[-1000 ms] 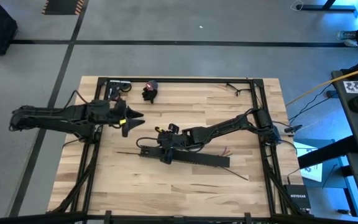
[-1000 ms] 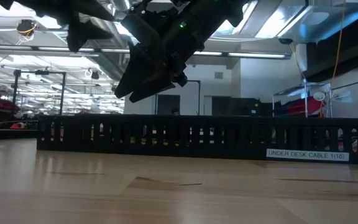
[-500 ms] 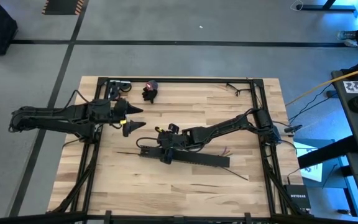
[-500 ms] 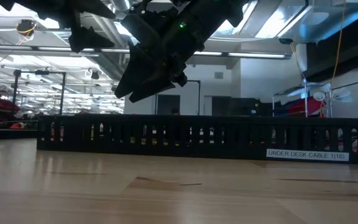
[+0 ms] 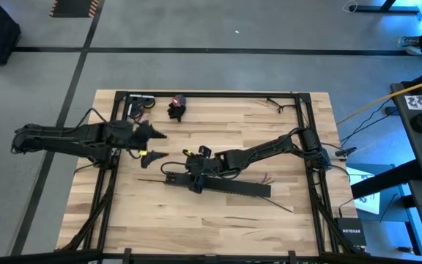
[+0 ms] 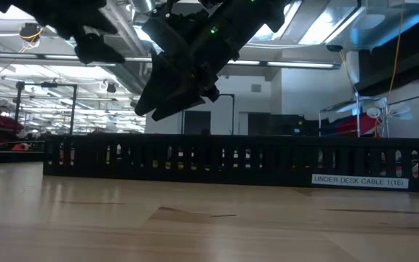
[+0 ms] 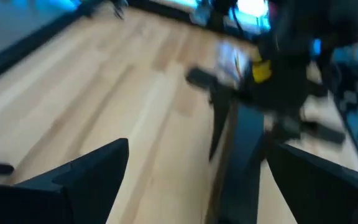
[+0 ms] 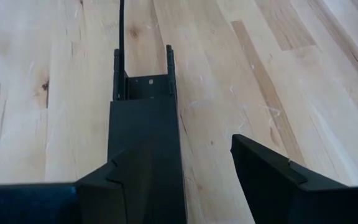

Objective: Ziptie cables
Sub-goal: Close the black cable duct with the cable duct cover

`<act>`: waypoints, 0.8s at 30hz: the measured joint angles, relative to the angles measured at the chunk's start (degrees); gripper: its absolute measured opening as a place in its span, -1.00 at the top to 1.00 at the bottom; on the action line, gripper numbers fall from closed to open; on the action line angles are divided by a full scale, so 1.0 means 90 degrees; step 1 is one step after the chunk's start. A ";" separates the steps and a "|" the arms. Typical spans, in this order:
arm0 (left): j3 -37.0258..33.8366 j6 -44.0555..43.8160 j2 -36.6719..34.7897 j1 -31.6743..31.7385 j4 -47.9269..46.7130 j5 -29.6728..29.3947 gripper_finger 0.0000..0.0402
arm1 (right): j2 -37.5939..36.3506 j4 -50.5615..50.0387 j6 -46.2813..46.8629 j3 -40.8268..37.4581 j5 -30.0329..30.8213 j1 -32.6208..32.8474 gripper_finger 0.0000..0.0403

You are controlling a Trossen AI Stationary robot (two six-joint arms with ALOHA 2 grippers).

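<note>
Item: left gripper [image 5: 154, 144], near the desk's [image 5: 196, 224] left edge, toward the far side. My fingers are spread wide and hold nothing.
Item: right gripper [image 5: 193, 176], mid-desk, above the left end of the slotted bar [image 5: 233, 187]. Jaws are partly apart with nothing gripped.
Item: cables [image 5: 267, 178], just beside the bar's right end, loose and untied.
Item: zip tie [image 8: 120, 25], poking from the bar's left end.
Step, as I judge it: approach, nothing bundled yet. Next I must reach a tie and grasp it cleanly.
</note>
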 joint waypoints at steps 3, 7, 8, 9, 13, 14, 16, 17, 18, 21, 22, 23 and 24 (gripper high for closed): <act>-0.0012 0.0212 0.0000 -0.0230 -0.0419 0.0030 -0.87 | -0.0005 0.0020 0.0000 0.0000 0.0001 0.0002 -0.04; -0.0210 0.0210 -0.0013 -0.0555 -0.0548 0.0030 -0.87 | -0.0005 0.0018 0.0000 0.0000 0.0001 0.0000 -0.04; -0.0284 0.0140 -0.0024 -0.0649 -0.0539 0.0028 -0.87 | -0.0005 0.0023 0.0000 0.0000 0.0001 0.0000 -0.04; -0.0366 0.0096 -0.0036 -0.0748 -0.0537 0.0030 -0.87 | -0.0005 0.0025 0.0000 0.0000 0.0001 0.0000 -0.04; -0.0631 -0.0122 -0.0044 -0.1050 -0.0509 0.0026 -0.87 | -0.0005 0.0019 0.0000 0.0000 0.0001 0.0001 -0.04; -0.0683 -0.0191 -0.0044 -0.1115 -0.0510 0.0020 -0.87 | -0.0005 0.0020 0.0000 0.0000 -0.0001 0.0000 -0.04; -0.0796 -0.0223 -0.0044 -0.1239 -0.0522 0.0002 -0.87 | -0.0005 0.0020 0.0000 0.0000 0.0001 0.0000 -0.04; -0.0848 -0.0212 -0.0044 -0.1293 -0.0510 -0.0002 -0.87 | -0.0005 0.0020 0.0000 0.0000 0.0001 0.0001 -0.04; -0.0898 -0.0208 -0.0044 -0.1353 -0.0512 -0.0015 -0.87 | -0.0005 0.0018 0.0000 0.0000 0.0001 0.0000 -0.04; -0.1028 -0.0221 -0.0044 -0.1542 -0.0501 -0.0045 -0.87 | -0.0005 0.0023 0.0000 0.0000 0.0001 0.0001 -0.04; -0.1077 -0.0212 -0.0044 -0.1607 -0.0418 -0.0045 -0.87 | -0.0005 0.0019 0.0000 0.0000 0.0000 0.0001 -0.04; -0.1157 -0.0212 -0.0044 -0.1658 -0.0273 -0.0045 -0.87 | -0.0005 0.0019 0.0000 0.0000 0.0000 0.0001 -0.04; -0.1263 -0.0225 -0.0042 -0.1716 -0.0086 -0.0045 -0.87 | -0.0005 0.0020 0.0000 0.0000 0.0001 0.0000 -0.04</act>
